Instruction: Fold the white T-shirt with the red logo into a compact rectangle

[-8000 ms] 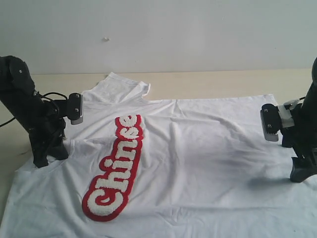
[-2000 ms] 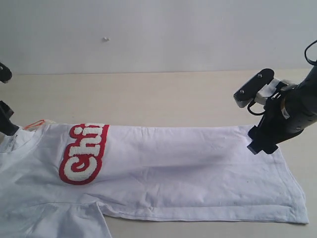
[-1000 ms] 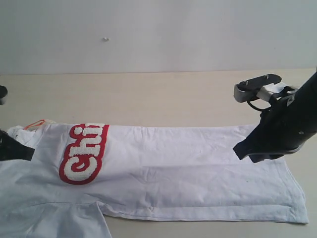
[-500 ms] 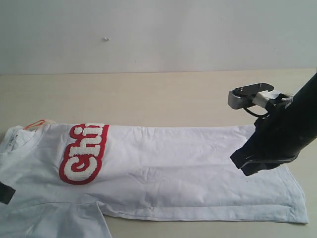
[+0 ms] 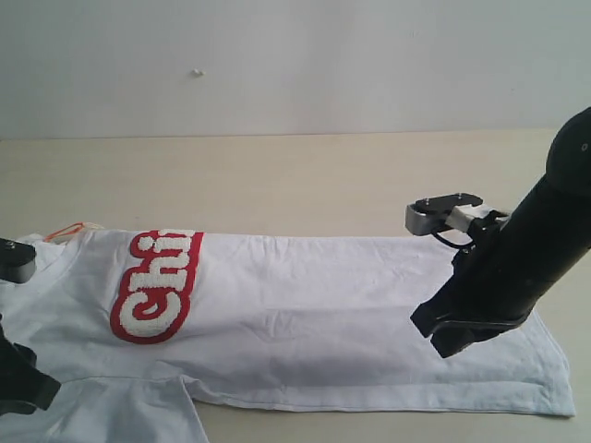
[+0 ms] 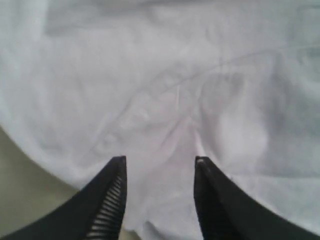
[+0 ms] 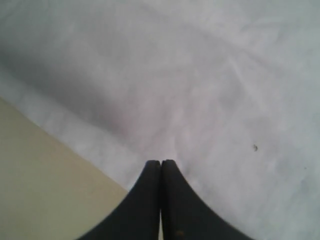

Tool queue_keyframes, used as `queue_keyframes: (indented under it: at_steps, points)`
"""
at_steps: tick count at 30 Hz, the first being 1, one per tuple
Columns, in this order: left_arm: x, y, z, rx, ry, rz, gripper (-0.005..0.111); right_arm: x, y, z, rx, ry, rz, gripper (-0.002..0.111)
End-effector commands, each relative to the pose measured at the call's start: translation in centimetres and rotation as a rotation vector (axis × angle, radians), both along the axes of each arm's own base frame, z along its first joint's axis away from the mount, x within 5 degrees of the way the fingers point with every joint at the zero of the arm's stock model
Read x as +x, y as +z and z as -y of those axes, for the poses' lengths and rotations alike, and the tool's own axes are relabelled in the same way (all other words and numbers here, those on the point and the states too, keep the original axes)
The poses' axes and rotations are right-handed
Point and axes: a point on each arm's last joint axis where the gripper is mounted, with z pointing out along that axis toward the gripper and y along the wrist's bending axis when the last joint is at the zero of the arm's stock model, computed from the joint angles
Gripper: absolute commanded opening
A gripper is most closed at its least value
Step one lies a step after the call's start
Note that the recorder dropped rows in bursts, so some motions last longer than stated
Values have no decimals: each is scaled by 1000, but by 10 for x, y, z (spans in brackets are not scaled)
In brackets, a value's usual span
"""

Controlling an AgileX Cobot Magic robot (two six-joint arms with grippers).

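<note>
The white T-shirt [image 5: 323,305] lies folded lengthwise into a long band across the table, collar end to the left. Part of the red logo [image 5: 155,286] shows on top near the left end, with the orange tag [image 5: 63,231] at the collar. My right gripper [image 5: 432,332] hovers low over the hem end, shut with nothing between its fingers; in the right wrist view it [image 7: 161,163] points at cloth [image 7: 210,90] close to the shirt's edge. At the lower left corner my left gripper [image 5: 23,388] is open over wrinkled white cloth [image 6: 165,90], as the left wrist view [image 6: 160,162] shows.
The beige table [image 5: 277,175] stretches behind the shirt up to a pale wall [image 5: 295,55]. A loose sleeve [image 5: 138,411] sticks out at the front left. Bare table shows beside the cloth in both wrist views [image 7: 45,190] [image 6: 25,200].
The shirt was folded in half and shifted left. Over the last second my right arm came down and left over the hem end, and my left gripper moved in over the lower left corner.
</note>
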Motion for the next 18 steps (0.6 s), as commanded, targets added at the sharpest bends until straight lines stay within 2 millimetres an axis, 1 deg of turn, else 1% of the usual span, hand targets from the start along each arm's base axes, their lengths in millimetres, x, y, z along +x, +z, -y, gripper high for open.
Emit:
queue_keyframes:
  at_steps: [1, 12, 15, 18]
  points:
    - [13, -16, 5, -19, 3, 48, 44, 7, -11, 0, -14, -12, 22, 0]
    - [39, -61, 12, -21, 0, 118, 44, 26, -30, 7, -86, -63, 162, 0]
    - [44, -71, 13, -24, 6, 139, 44, 31, -37, 8, -105, -77, 193, 0]
    - [52, -75, 10, -22, 24, 139, 44, 37, -43, 10, -125, -90, 234, 0]
